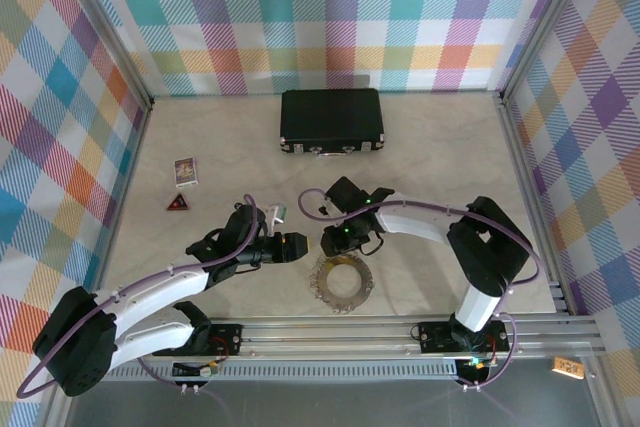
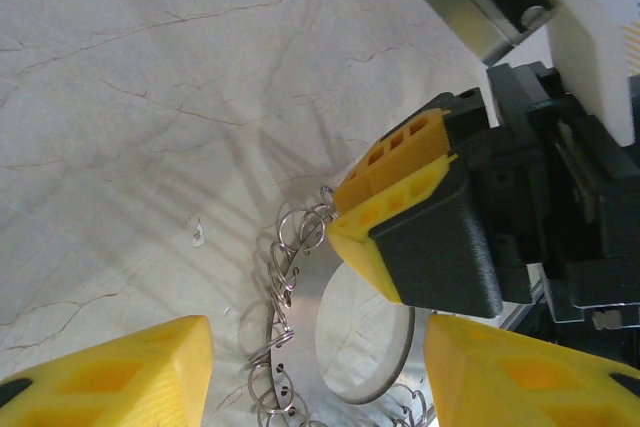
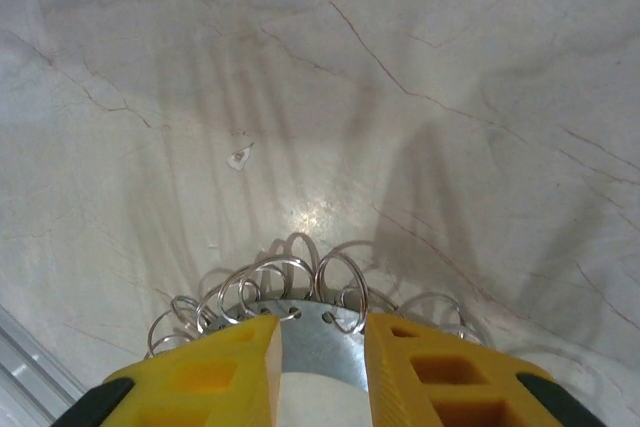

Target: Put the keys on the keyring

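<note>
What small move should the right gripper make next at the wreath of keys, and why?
Probably close the right gripper firmly before any lift. Its fingertips are down at the rim of the keys, which lie flat on the table, and a gap shows between the fingers, so a firm hold is not evident. The left gripper hangs open beside the wreath, holding nothing.

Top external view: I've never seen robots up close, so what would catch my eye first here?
The bright plaid walls around the pale table stand out first. Next comes the silvery wreath of small metal loops lying near the arm bases, with the right gripper setting its yellow fingers on either side of the wreath's rim. A closed black case sits alone at the far side of the table.
</note>
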Robot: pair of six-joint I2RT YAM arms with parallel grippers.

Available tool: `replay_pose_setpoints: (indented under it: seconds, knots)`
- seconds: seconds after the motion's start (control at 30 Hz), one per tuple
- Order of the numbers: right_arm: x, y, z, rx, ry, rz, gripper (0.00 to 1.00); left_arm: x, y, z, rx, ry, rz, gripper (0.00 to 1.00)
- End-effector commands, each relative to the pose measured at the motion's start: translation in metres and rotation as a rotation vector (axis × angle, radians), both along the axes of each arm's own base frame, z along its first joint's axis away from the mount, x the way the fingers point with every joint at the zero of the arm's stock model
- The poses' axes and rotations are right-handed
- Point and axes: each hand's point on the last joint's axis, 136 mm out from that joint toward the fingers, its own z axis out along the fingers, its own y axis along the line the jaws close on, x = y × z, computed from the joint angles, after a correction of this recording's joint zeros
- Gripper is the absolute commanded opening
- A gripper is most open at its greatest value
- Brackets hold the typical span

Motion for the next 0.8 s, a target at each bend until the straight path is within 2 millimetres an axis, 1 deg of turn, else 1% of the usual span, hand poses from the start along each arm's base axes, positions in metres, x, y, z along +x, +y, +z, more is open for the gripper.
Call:
replay_pose_setpoints:
  seconds: [0.0, 0.3, 0.57, 0.77]
  knots:
    - [-0.004, 0.004, -0.001, -0.008, 0.025, 0.027, 0.27, -0.006, 0.002, -0.002, 0.006, 0.002, -0.001, 0.58]
    - [-0.004, 0.004, -0.014, -0.041, 0.055, 0.025, 0.26, -0.005, 0.003, 0.002, 0.014, -0.008, -0.001, 0.58]
    - [-0.005, 0.006, -0.02, -0.047, 0.068, 0.033, 0.25, -0.005, 0.004, 0.003, 0.016, -0.011, 0.003, 0.57]
    - [-0.006, 0.004, -0.025, -0.058, 0.076, 0.029, 0.27, -0.005, 0.005, 0.003, 0.018, -0.016, 0.006, 0.57]
